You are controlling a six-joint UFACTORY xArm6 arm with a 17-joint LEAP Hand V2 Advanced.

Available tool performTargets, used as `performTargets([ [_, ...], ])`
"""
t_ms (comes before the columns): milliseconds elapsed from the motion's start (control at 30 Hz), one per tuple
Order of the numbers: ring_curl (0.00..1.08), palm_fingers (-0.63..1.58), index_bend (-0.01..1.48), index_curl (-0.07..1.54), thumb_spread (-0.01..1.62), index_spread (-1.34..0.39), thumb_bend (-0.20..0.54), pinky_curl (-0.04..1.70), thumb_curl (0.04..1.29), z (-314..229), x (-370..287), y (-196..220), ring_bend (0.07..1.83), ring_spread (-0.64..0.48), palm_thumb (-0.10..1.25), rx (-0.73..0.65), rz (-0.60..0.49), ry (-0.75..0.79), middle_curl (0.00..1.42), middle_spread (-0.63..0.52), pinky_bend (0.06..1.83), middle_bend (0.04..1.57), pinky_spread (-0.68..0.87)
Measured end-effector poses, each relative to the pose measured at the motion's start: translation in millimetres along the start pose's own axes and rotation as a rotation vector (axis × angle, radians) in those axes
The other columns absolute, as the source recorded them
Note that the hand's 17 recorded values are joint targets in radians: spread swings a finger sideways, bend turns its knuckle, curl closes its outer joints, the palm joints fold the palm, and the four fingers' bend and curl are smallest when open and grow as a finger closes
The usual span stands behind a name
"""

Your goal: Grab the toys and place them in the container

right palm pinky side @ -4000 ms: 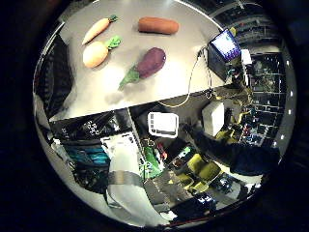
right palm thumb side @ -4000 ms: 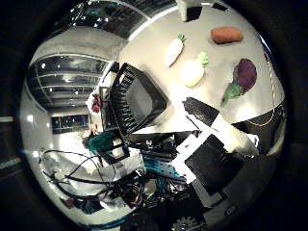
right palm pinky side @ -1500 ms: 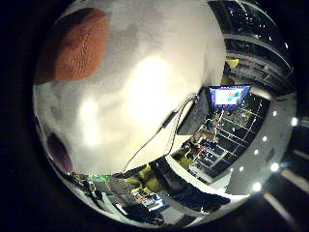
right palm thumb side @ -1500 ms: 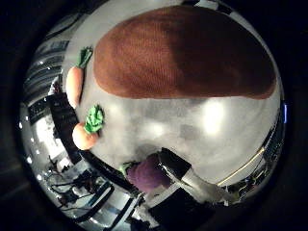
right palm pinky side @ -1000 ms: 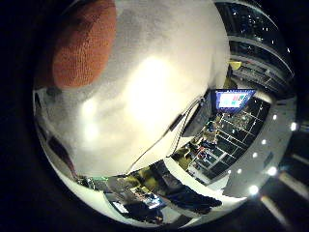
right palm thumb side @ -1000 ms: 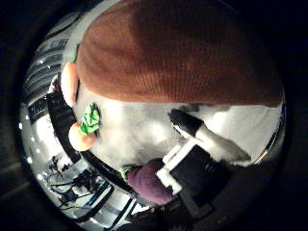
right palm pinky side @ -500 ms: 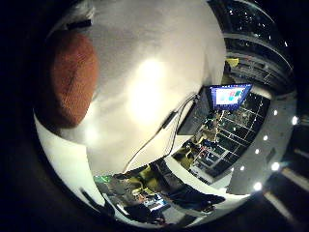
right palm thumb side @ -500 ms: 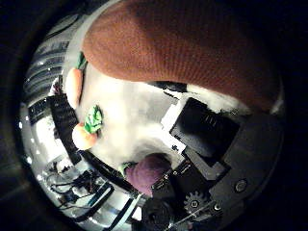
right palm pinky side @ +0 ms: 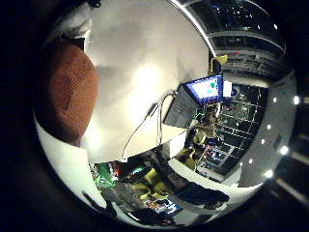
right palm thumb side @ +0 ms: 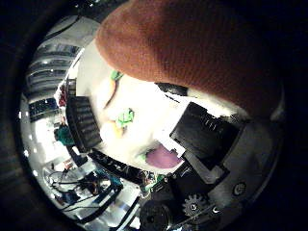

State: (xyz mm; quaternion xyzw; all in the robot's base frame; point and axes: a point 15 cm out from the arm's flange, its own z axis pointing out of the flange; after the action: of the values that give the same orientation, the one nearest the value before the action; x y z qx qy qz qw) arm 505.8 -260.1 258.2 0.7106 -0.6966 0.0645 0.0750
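Since 0.5 s ago the table [right palm pinky side: 145,77] has dropped farther from the palm, so the hand [right palm thumb side: 211,144] has risen, its fingers curled around the brown knitted toy [right palm thumb side: 192,48], which sits tight against the palm. If that hold is shallow, the soft toy could slip free during transfer. On the table below remain 1 purple toy [right palm thumb side: 163,158] and 2 orange toys [right palm thumb side: 115,126]; 1 black container [right palm thumb side: 83,122] stands just beside them.

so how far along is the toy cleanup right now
Nothing looks binned yet. In hand: the knitted reddish-brown sausage-shaped toy fills the thumb-side view, the hand's fingers curled against it. Left on the white table: the purple eggplant toy and orange toys with green leaves. The black crate awaits.
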Motion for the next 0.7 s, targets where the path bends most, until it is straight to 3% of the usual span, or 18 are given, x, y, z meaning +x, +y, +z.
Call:
performTargets([
  [333,0.83,1.07,1.16,0.87,1.17,-0.23,-0.010,1.08,0.45,-107,-144,15,1.30,-0.26,1.03,0.083,-0.126,-0.136,0.74,-0.11,1.21,1.41,-0.20],
  [700,0.86,1.08,1.15,0.87,1.19,-0.22,-0.011,1.21,0.49,-160,-334,43,1.28,-0.26,1.03,0.091,-0.334,-0.242,0.72,-0.10,1.13,1.42,-0.20],
])
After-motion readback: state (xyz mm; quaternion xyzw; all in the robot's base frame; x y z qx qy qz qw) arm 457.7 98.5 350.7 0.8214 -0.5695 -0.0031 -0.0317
